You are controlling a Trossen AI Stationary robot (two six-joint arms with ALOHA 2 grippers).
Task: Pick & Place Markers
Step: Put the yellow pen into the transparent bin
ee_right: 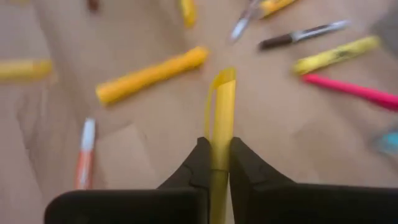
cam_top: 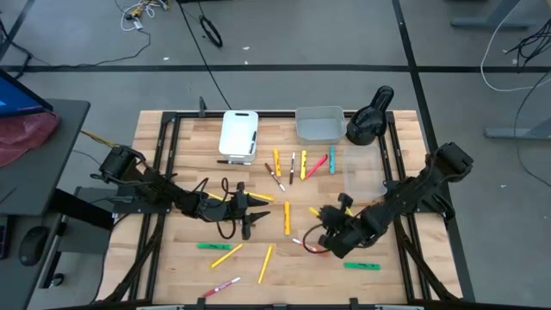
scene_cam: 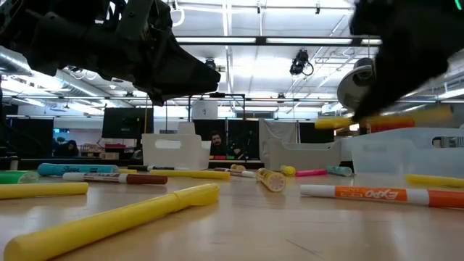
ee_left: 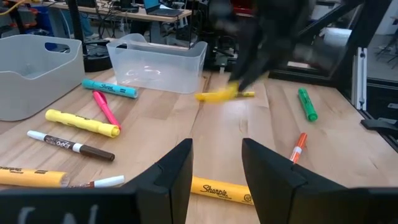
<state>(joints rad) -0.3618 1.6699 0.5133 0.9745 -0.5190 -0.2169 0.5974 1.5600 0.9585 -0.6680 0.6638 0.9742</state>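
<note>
Right gripper: fingers pinched shut on a yellow marker, which sticks out forward between the jaws, its tip clear of the wood below. In the left wrist view the same marker hangs raised above the table.

Ahead of it lie a fatter yellow highlighter, a pink marker and a dark-and-white pen; off to one side, an orange-and-white marker. More markers are scattered across the table.

Left gripper: fingers part open, nothing between them, well above the wood with a yellow Sharpie marker lying crosswise just beyond the fingertips (arm appears to be waiting).

Clear bin stands beyond the right gripper; grey bin and white bin sit farther back.

Risks, as judged:
- Grip is near one end, so the long free end could pivot or slip during a swing.
- Marker might catch the bin rim.
- The two arms work close together, so a wide carry could clip the left one.
</note>
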